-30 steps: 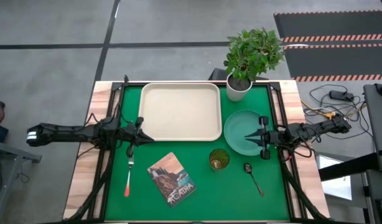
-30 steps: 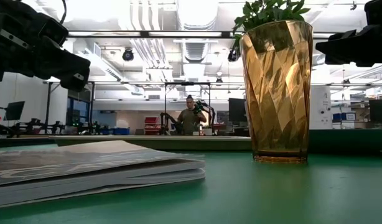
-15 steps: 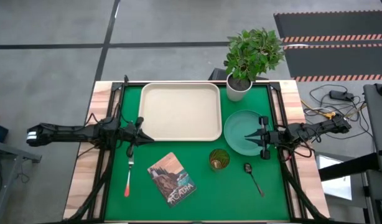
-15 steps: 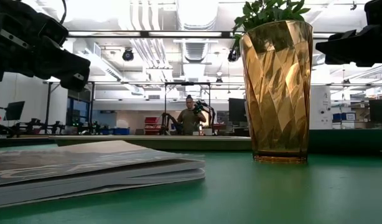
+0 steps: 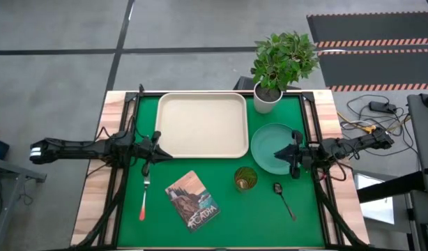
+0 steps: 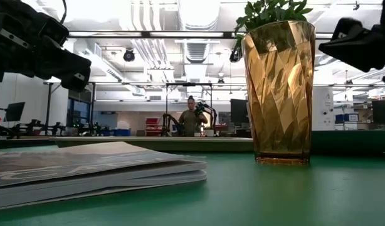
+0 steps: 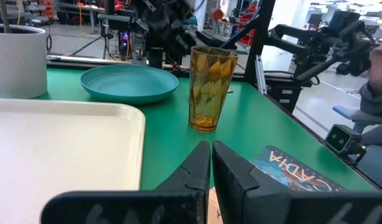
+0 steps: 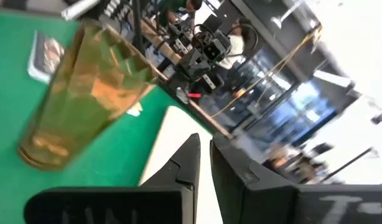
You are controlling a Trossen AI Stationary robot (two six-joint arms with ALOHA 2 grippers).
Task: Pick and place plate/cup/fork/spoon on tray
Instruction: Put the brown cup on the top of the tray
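The cream tray (image 5: 200, 125) lies at the far middle of the green mat. The teal plate (image 5: 270, 143) lies right of it, and the amber cup (image 5: 245, 179) stands upright nearer the front. The orange-handled fork (image 5: 143, 199) lies at the near left and the dark spoon (image 5: 284, 199) at the near right. My left gripper (image 5: 159, 148) is shut and empty at the tray's near left corner. My right gripper (image 5: 277, 155) is shut and empty, held above the plate's near right part; it shows high up in the low view (image 6: 358, 47).
A white pot with a green plant (image 5: 268, 97) stands behind the plate. A book (image 5: 192, 200) lies between fork and cup. A person shows far back in the room (image 6: 192, 119). Bare green mat lies along the near edge.
My right gripper has turned about its own axis above the plate and stayed shut. The plate, cup, fork and spoon have kept still.
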